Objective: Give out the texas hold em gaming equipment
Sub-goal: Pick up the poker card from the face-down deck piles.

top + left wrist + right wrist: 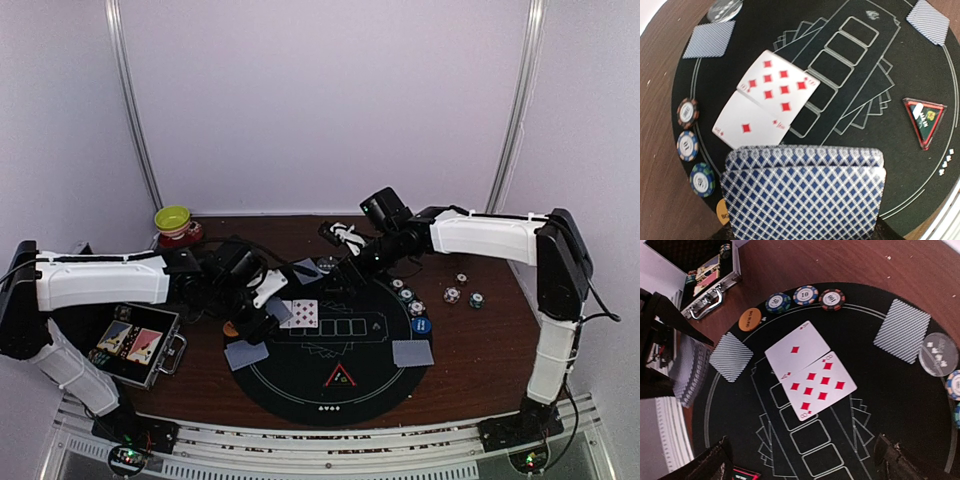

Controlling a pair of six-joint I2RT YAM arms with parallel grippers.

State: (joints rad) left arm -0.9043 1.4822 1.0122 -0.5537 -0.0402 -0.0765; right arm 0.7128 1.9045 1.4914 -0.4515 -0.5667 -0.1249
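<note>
My left gripper point(262, 302) is clenched on the deck of blue-backed cards point(805, 195). Its fingers are hidden beneath the deck, so that is my reading. My right gripper point(805, 462) hangs released and empty over the mat point(300, 392). The ace of diamonds point(796, 351) and eight of diamonds point(819, 385) overlap just beside the deck. The empty card outlines point(842, 50) run from them toward my right arm's side, so the left arm is nearer.

case point(140, 345) blocks left, chips point(417, 307) line mat point(300, 390) edge, bare table point(480, 375) front right
</note>
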